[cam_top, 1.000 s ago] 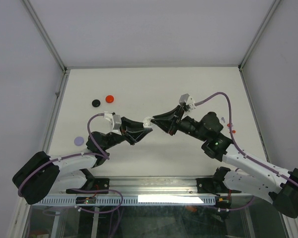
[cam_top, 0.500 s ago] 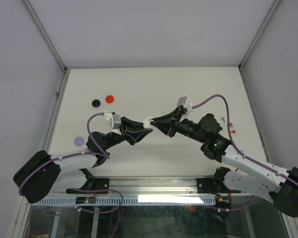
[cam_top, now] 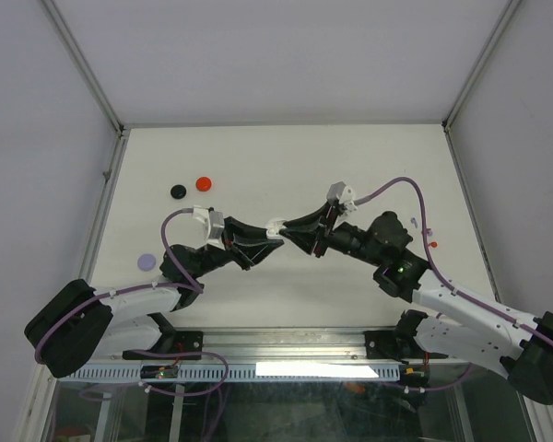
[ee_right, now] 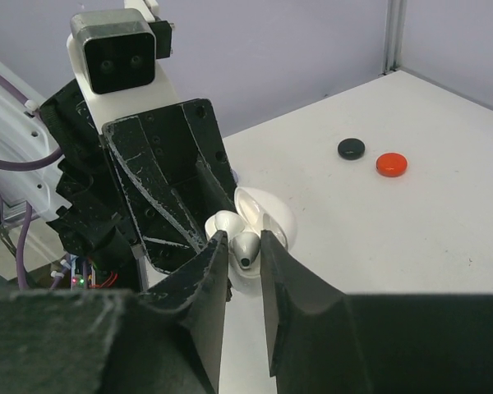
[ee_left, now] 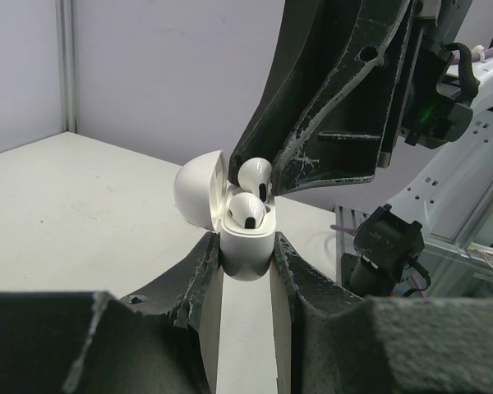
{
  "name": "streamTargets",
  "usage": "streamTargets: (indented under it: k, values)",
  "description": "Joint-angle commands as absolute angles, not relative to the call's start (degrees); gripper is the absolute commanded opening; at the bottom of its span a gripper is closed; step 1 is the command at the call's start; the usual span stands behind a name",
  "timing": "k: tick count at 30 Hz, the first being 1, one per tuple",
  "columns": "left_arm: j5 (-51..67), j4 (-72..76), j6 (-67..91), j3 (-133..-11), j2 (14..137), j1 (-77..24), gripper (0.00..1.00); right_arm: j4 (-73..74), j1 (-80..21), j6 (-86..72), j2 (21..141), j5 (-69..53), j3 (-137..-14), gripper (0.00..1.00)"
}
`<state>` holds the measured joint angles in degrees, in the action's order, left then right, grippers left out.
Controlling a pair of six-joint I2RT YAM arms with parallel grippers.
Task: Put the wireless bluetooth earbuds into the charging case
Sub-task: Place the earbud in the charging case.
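Currently the right gripper (ee_right: 240,246) straddles the second earbud (ee_right: 247,248) at the mouth of the charging case (ee_left: 245,261); whether it is pinching or just off it, I cannot tell. The left gripper (ee_left: 245,240) clamps the case body mid-table, with the lid (ee_left: 195,193) hinged back.

Advice: align the stem with its well, press straight down, and release only once seated.

Both earbuds are glossy white. The first earbud (ee_left: 248,215) is already nested.

White case (ee_left: 245,254), red cap (ee_right: 391,164)
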<state>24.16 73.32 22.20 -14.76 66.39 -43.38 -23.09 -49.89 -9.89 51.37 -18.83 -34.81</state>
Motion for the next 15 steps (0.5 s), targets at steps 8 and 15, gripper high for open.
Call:
streamTargets:
  k: [8,15]
  values:
    - [23.9,76.1,21.1,-14.6,64.7,-42.7,0.01,-18.9,-50.1,-8.1,48.5,-19.1,-39.0,0.39]
    - [25.7,69.6,17.4,-14.2,62.8,-42.7,0.00,-10.2,-49.5,-8.8,49.0,-20.6,-44.4,0.60]
